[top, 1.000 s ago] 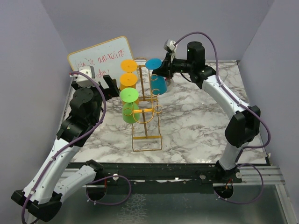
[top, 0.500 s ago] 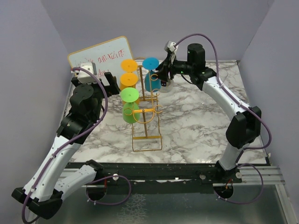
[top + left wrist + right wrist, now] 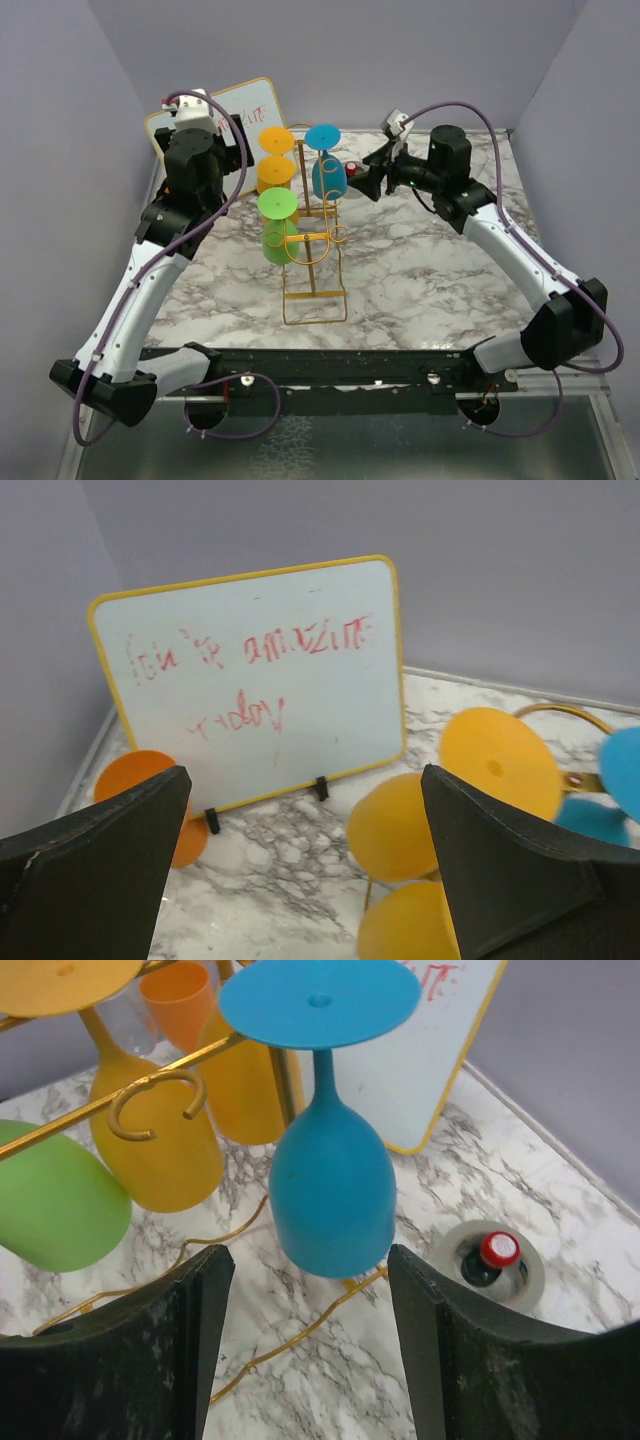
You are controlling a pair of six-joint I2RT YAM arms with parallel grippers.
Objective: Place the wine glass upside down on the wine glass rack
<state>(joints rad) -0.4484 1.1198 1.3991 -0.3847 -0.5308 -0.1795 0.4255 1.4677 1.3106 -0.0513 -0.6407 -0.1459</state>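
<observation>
One rack [image 3: 314, 321], two yellow glasses [image 3: 275, 138] [image 3: 274, 172], one green glass [image 3: 277, 204], one blue glass [image 3: 330, 1190], one whiteboard [image 3: 250, 680], one bottle [image 3: 492, 1258].

Right hand [image 3: 366, 183] opened, withdrew from blue glass [image 3: 328, 178]; left arm [image 3: 165, 240] rose.

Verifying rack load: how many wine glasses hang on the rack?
4. Blue wine glass on the rack's right side, far end. Orange wine glass and second orange wine glass on the left, far end. Green wine glass on the left, nearer. More may be hidden.

- Whiteboard [image 3: 250, 680]: red scrawl, mostly legible.
- Orange cup [image 3: 130, 773]: lower half behind a finger [image 3: 100, 850] of left gripper [image 3: 305, 780].
- Green glass [image 3: 55, 1200]: cut off at left edge, right wrist view.
</observation>
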